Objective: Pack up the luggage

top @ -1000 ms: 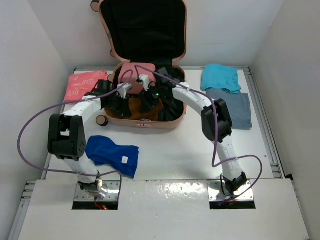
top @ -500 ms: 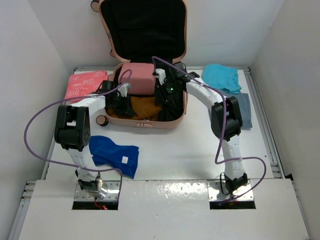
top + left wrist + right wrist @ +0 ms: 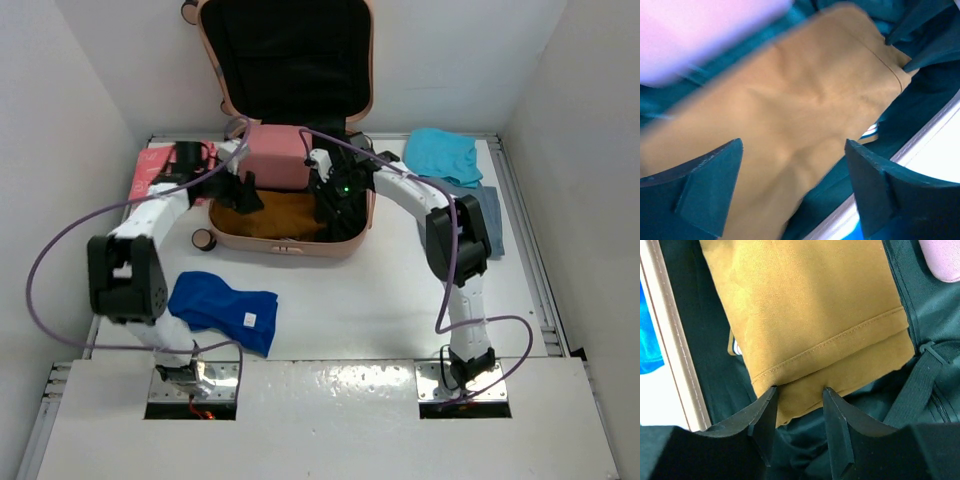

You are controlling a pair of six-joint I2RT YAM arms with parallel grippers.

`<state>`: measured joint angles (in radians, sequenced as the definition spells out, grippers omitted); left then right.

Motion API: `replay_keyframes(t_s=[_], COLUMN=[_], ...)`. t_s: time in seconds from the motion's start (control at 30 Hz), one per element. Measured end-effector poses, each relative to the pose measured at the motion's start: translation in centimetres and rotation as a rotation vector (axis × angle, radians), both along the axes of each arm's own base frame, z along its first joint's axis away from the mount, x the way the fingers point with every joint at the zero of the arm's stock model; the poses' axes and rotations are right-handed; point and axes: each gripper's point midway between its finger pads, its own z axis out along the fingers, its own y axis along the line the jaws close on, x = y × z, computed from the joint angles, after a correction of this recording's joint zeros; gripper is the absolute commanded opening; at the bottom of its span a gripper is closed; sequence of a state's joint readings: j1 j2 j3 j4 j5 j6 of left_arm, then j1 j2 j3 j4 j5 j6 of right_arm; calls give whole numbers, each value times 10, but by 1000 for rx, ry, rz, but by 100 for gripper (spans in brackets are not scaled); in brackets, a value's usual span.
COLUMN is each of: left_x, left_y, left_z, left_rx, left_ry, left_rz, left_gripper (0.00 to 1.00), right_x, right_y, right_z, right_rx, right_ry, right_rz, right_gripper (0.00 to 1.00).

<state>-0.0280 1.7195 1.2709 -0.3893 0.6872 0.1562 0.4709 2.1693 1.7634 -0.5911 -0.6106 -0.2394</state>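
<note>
Mustard cloth (image 3: 275,213): now flat in luggage (image 3: 290,248); seemingly packed;
Left fingers (image 3: 710,190): lifted clear, open, empty;
Right fingers (image 3: 762,420): at hem; grip unclear

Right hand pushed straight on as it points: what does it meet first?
Most likely the mustard cloth in the luggage: its hem lies just ahead of the right hand, depth unclear.

Bright even overhead light, soft shadows; blurred, blue-tinted left wrist view.
</note>
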Motion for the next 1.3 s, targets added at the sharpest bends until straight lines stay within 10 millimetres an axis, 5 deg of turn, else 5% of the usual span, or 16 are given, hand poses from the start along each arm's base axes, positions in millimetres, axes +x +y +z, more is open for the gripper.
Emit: replay_keyframes(t_s=[0.17,0.3,0.6,0.77,0.97,1.03,1.17,1.3], left_x=[-27,-78,-211,-237,-236,-237,-240,-220], left_y=[33,38,50,55,59,60,59,52], left_z=[88,104,-56,-104,-130,-133,-135,-127], left_rx=[199,371,474,567,639,639,634,626], left_ry=[-374,-515,-166,-159,-144,-113,-68,-106], left_rz=[-153,-353,-788,-862,-857,-844,-827,-789], left_gripper=[99,99,99,99,99,92,53,24], right_x=[-3,-6,6,15,10,8,7,8], right_y=[-6,-11,-39,-68,-90,-93,-97,-100], right_z=[4,14,58,71,75,78,80,79], right_rx=[-24,-29,13,19,-3,-6,-15,-23], right_ry=[-7,-6,-4,4,5,4,-7,-10], right_rz=[-12,-37,-192,-302,-363,-368,-370,-372], right_gripper=[52,62,66,67,67,67,67,65])
